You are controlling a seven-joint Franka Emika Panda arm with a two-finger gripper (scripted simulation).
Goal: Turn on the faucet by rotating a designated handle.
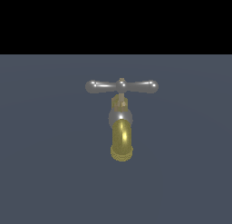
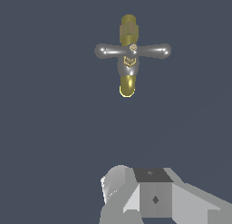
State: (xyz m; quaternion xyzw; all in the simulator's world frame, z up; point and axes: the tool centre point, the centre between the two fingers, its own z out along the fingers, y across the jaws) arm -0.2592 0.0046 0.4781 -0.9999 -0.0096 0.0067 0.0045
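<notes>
- Closest to your wrist camera sits the gripper point(image 2: 149, 196), seen only as grey blocky housing; its fingertips are out of shot, so you cannot tell whether it stands wide or narrow, and nothing shows in its hold.
- Your arm does not appear in the exterior view at all, which suggests it is well apart from the target.
- You will find the faucet point(image 1: 121, 128) alone near the middle of the plain dark-grey surface point(image 1: 41, 173), its brass-yellow spout point(image 1: 121, 143) pointing toward the exterior camera.
- Across its top lies the handle point(image 1: 121, 86), 1 silver crossbar with 2 rounded ends, level from the exterior view's left to right.
- Judging progress: nothing is touched yet, so you have the approach, the contact on 1 bar end and the whole rotation left.
- No brand, label or writing is legible anywhere.
</notes>
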